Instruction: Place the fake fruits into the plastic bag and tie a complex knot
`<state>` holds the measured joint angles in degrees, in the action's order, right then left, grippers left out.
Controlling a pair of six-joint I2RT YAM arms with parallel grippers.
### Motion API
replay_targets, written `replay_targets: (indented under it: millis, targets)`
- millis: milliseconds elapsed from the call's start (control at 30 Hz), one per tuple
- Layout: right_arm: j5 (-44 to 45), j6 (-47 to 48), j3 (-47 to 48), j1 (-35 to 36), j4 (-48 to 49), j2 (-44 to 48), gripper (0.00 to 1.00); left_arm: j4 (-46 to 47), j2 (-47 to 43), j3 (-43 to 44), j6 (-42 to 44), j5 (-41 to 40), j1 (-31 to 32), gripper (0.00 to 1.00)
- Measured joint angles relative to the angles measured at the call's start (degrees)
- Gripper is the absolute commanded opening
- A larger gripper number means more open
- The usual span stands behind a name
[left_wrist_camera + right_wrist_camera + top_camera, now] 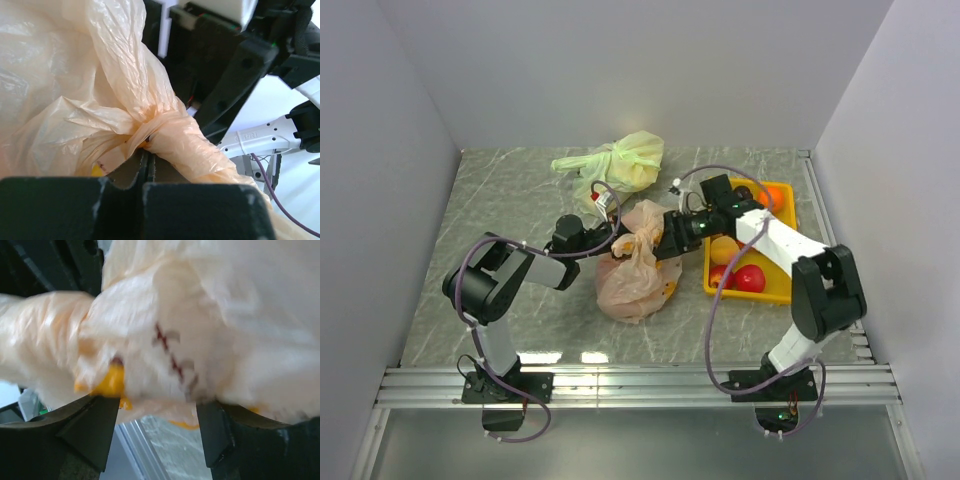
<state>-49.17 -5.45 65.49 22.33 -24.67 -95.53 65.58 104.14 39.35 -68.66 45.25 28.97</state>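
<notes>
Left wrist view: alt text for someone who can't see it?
Left gripper, fingers shut, pinches the twisted neck of the peach-orange plastic bag at bottom centre. Crinkled bag fills the left; the black right arm looms close behind at upper right.

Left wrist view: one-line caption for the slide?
Left gripper pinched shut at the twisted neck of the plastic bag, right arm close behind.

Two bags are being counted: one peach bag (632, 272), one green bag (623, 165). One tray (760, 296) is being logged. In it at least five fruits are being made out: two red fruits (751, 278) (719, 276), one orange fruit (776, 196), one yellowish fruit (723, 248), one dark fruit.
</notes>
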Motion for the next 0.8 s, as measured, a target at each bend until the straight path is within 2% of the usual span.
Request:
replay_targets:
  millis: [167, 333, 633, 800]
  targets:
    - [-0.55, 4.13, 0.07, -1.70, -4.46, 7.91, 0.68, 1.16, -0.02, 0.00, 0.00, 0.28, 0.00, 0.00]
    - [-0.42, 3.48, 0.20, -1.70, -3.74, 12.68, 0.65, 1.46, -0.02, 0.00, -0.04, 0.59, 0.00, 0.00]
    - [0.13, -3.30, 6.43, -0.79, 0.04, 0.52, 0.69, 3.08, -0.02, 0.00, -1.09, 2.60, 0.09, 0.00]
    - [-2.08, -7.04, 6.34, 0.55, 2.03, -1.27, 0.73, 4.33, 0.37, 0.00, -3.17, 4.17, 0.24, 0.00]
